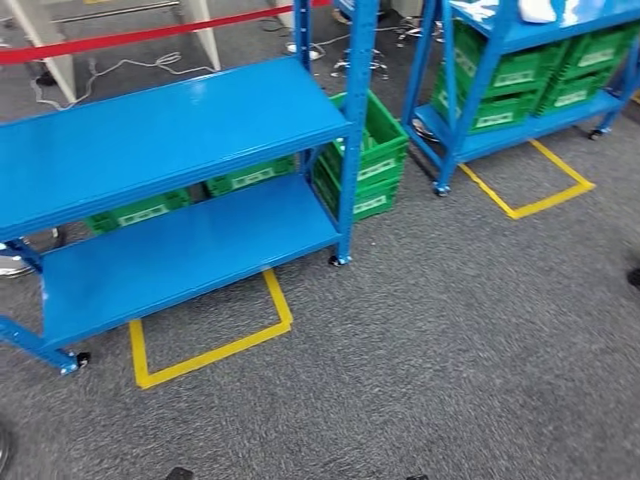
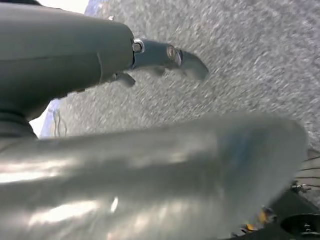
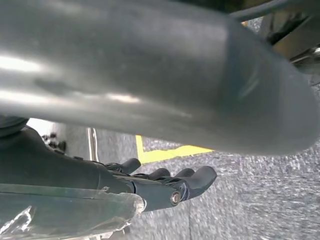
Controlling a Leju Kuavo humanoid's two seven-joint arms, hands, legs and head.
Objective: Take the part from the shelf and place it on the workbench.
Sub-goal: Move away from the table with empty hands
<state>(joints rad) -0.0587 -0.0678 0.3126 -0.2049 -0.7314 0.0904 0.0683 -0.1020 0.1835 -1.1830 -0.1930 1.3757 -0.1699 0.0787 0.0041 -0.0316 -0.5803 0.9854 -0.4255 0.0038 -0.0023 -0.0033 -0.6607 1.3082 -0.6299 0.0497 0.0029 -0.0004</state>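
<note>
Shelf [image 1: 166,135] bare (blue); left robot hand [image 2: 166,57] and right robot hand [image 3: 173,187] hold nothing, fingers extended.

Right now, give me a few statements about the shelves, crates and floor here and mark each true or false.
1. The near blue shelf has a bare top deck. True.
2. Green crates sit beside and behind that shelf. True.
3. The floor tape is red. False: the floor tape is yellow.
4. The far blue shelf holds no crates. False: green crates fill it.
5. The left robot hand holds a part. False: nothing is visible in it.
</note>
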